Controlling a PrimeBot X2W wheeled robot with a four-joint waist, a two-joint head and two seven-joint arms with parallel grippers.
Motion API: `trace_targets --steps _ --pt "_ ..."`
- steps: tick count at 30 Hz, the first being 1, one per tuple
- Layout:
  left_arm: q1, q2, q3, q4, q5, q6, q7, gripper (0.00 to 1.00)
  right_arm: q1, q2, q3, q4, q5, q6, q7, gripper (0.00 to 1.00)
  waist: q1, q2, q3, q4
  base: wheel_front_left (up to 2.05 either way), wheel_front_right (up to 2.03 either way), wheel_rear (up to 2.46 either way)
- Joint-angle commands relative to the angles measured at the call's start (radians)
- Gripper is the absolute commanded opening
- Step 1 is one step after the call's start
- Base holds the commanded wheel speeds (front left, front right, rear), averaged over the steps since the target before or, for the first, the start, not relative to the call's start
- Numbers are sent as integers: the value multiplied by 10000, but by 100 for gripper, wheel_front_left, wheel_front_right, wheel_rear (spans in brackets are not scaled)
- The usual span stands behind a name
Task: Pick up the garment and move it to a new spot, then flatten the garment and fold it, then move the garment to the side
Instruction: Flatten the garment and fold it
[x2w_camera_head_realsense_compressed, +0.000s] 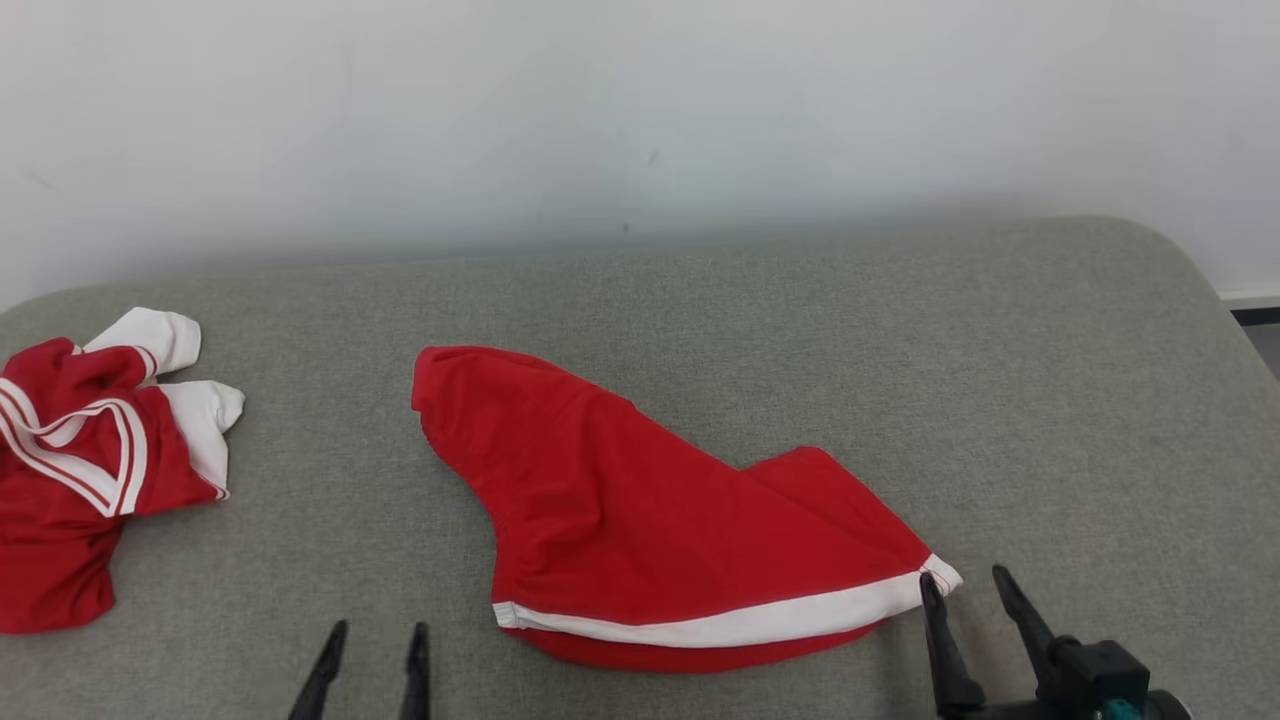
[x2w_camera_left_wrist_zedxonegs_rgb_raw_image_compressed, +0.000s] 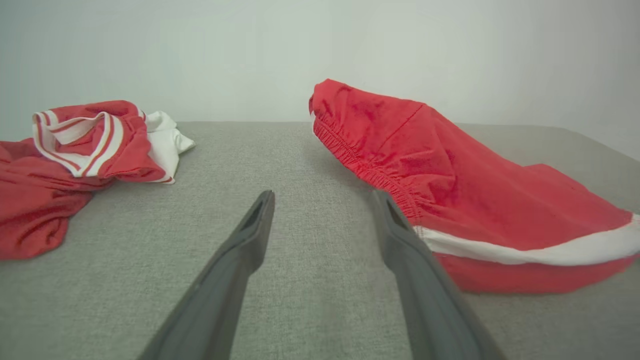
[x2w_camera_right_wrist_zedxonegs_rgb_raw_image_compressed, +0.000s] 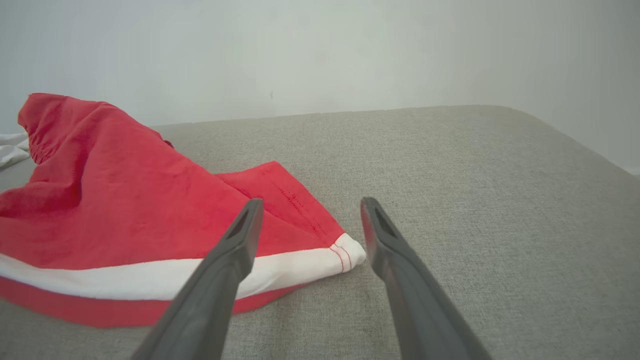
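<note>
A: As we are looking down from the head, the red garment is lying mid-frame on the grey pad, seemingly awaiting flattening.

B: In our left wrist view, the left gripper is hanging spread wide, empty, beside the waistband at right.

A: Right wrist view: our right gripper is standing wide around the white-hemmed corner, grasping nothing.

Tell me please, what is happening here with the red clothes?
A two-armed robot is working on a pair of red shorts with a white stripe, which lies on a grey padded surface. Nothing is held. The right gripper is open at the shorts' white-striped corner. The left gripper is open too, just beside the other end of the stripe. A crumpled red-and-white top lies apart, far to the robot's left.
</note>
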Motion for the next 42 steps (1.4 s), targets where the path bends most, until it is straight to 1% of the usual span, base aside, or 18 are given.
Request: trace_targets --steps 1,7,12,20,27,29,30,31,32,33,34,39,42 --pt "-191 129 -253 36 -113 -8 -18 100 -174 -118 37 19 -96 33 -17 100 1 0 58 -49 0 0 0" --pt "-859 704 -1838 801 -736 -9 -16 100 -759 -508 218 734 -95 33 -15 100 1 0 299 -260 0 0 0" --pt "-1539 1048 -2679 1774 -1195 -1 -16 100 -1406 -750 577 1626 86 33 -17 100 1 0 571 -462 0 0 0" --pt "-2427 1293 -3272 2852 -1693 -2 -16 100 -2266 -1107 1126 2841 350 33 -15 100 1 0 903 -462 0 0 0" --pt "-2881 1390 -3605 3265 -2028 -2 -16 100 -2623 -1117 1530 3609 576 33 -17 100 1 0 1003 -344 0 0 0" --pt "-2999 1398 -3905 3529 -2133 -3 -16 100 -2796 -1117 1643 3853 678 33 -17 100 1 0 1014 -292 0 0 0" --pt "-3087 1417 -3977 3579 -2156 -3 -16 100 -2819 -1125 1670 3891 712 33 -15 91 1 0 1015 -280 0 0 0" --pt "-3169 1421 -4036 3624 -2212 -3 -16 98 -2825 -1113 1730 3952 736 33 -17 47 1 0 1013 -269 0 0 0" --pt "-3221 1415 -4101 3667 -2284 -3 -16 37 -2852 -1114 1776 3976 768 33 -17 13 1 0 1006 -259 0 0 0" --pt "-3262 1413 -4161 3666 -2337 -3 -16 9 -2895 -1139 1804 3932 780 33 -15 0 1 0 1000 -248 0 0 0" --pt "-3278 1418 -4208 3670 -2372 -3 -16 0 -2907 -1154 1826 3921 805 33 -17 0 1 0 977 -246 0 0 0" --pt "-3175 1477 -4275 3489 -2444 -3 -16 0 -2840 -1204 1811 3704 879 33 -17 0 1 0 870 -256 0 0 0" --pt "-2824 1491 -4146 3093 -2423 -3 -16 0 -2483 -1232 1700 3324 952 33 -15 0 1 0 742 -265 0 0 0"
